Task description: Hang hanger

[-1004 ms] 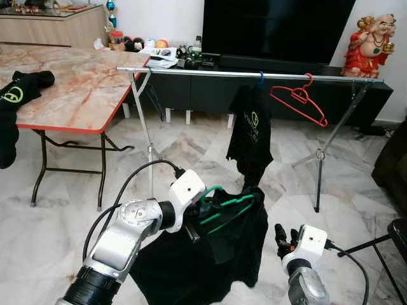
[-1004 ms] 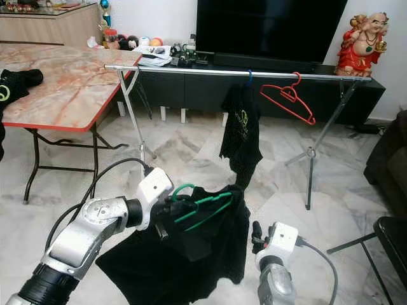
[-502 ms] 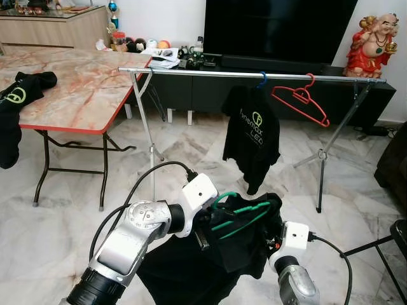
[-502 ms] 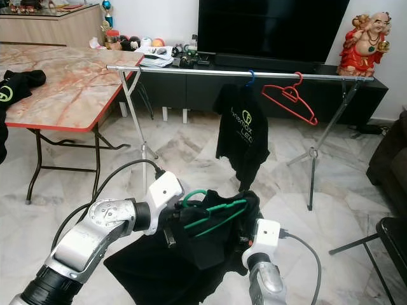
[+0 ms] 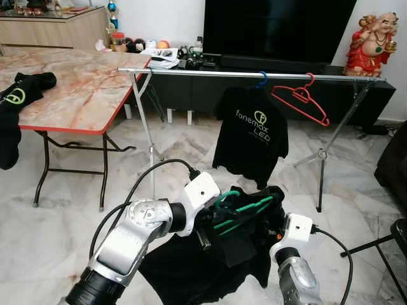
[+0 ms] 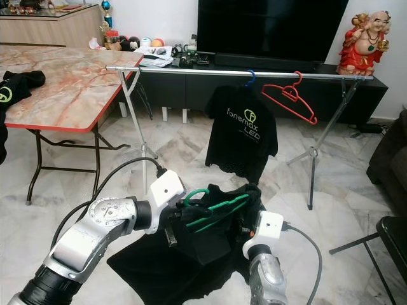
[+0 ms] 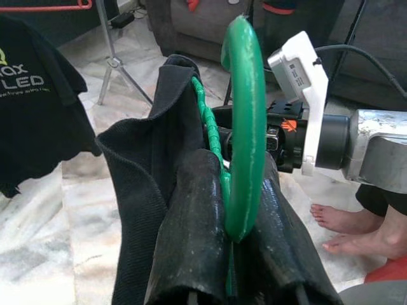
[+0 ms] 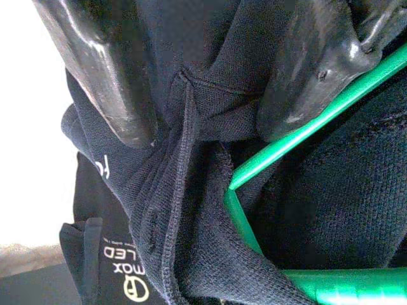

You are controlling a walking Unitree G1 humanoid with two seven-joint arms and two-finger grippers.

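My left gripper point(image 5: 215, 223) is shut on a green hanger point(image 5: 245, 213) at its neck, low in front of me. A black shirt point(image 5: 210, 270) hangs draped over the hanger. In the left wrist view the green hook point(image 7: 245, 127) stands up between the fingers point(image 7: 191, 241). My right gripper point(image 5: 277, 232) is at the shirt's right shoulder; its fingers point(image 8: 102, 63) stand apart with a fold of the black shirt point(image 8: 184, 190) between them, beside a green hanger point(image 8: 286, 149) bar. Beyond is the silver clothes rail point(image 5: 210, 72).
On the rail hang a black printed shirt point(image 5: 251, 136) on a blue hook and a bare red hanger point(image 5: 300, 98). A marble-top folding table point(image 5: 76, 89) with another black shirt stands left. TV console behind, dark chair point(image 5: 397, 235) at right. A person's bare feet point(image 7: 343, 222) are nearby.
My right gripper has risen from lower right up to the held shirt's edge. The shirt on the rail has swung round to show its print. My left arm lifted the hanger slightly.
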